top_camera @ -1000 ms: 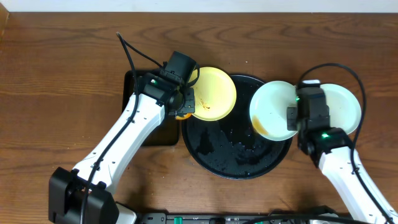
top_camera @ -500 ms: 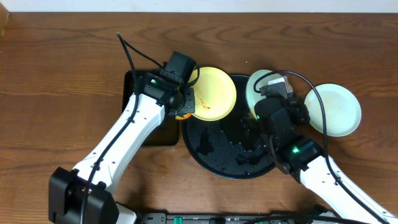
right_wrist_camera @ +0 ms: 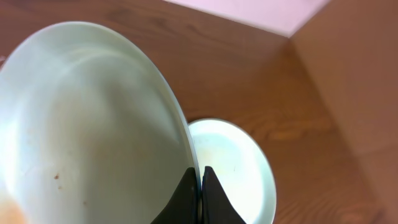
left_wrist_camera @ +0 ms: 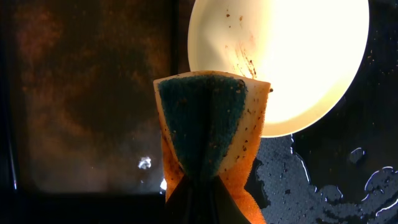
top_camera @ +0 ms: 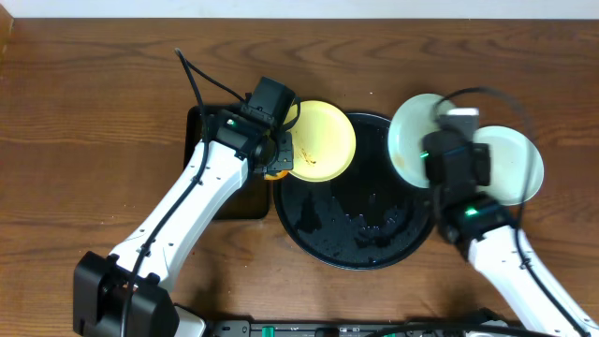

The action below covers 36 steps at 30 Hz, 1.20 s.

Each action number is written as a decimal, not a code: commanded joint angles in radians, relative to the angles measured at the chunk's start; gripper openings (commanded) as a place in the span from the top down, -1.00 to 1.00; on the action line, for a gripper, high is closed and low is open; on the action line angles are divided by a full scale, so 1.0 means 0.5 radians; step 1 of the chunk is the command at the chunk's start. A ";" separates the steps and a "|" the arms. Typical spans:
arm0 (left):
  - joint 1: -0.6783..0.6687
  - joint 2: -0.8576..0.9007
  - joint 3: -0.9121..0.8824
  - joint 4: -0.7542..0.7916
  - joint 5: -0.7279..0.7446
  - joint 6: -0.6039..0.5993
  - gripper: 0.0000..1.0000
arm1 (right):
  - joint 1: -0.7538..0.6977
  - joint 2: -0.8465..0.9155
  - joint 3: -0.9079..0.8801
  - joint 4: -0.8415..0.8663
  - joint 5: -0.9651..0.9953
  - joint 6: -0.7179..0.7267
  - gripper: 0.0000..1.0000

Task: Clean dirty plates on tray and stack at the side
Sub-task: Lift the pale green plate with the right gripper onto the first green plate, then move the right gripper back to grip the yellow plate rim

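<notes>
The large round black tray (top_camera: pixel 328 220) sits mid-table, wet. A pale yellow plate (top_camera: pixel 323 139) with brown specks lies on its upper left rim; it also shows in the left wrist view (left_wrist_camera: pixel 298 56). My left gripper (top_camera: pixel 278 157) is shut on an orange and green sponge (left_wrist_camera: pixel 211 134) at that plate's left edge. My right gripper (top_camera: pixel 440 159) is shut on the rim of a mint-blue plate (top_camera: pixel 412 140), held tilted above the tray's right edge (right_wrist_camera: pixel 93 143). A second mint-blue plate (top_camera: pixel 515 164) lies on the table to the right (right_wrist_camera: pixel 233 168).
A smaller rectangular black tray (top_camera: pixel 201 131) lies left of the round tray, under my left arm. Bare wooden table (top_camera: pixel 94 112) stretches to the left and behind.
My right arm has swung back to the right with the mint-blue plate, from over the tray's middle toward the plate on the table. The left arm has not moved.
</notes>
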 commanded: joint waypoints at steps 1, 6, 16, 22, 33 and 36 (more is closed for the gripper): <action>0.008 -0.044 0.001 -0.010 -0.040 0.024 0.85 | -0.343 -0.034 0.002 -0.025 -0.268 0.391 0.98; 0.008 -0.044 0.001 -0.007 -0.040 0.024 0.85 | -0.787 0.008 0.002 -0.125 -0.330 0.575 0.98; 0.008 -0.044 0.001 -0.002 -0.040 0.024 0.85 | -1.218 0.317 0.002 -0.060 -0.437 0.741 0.88; 0.008 -0.044 0.001 -0.002 -0.040 0.024 0.85 | -1.149 0.291 0.002 0.213 -1.584 0.489 0.49; 0.008 -0.044 0.001 0.027 -0.040 0.024 0.85 | -0.282 0.513 0.002 0.359 -1.916 0.458 0.31; 0.008 -0.044 0.001 0.027 -0.040 0.024 0.85 | -0.109 0.724 0.002 0.593 -1.888 0.473 0.14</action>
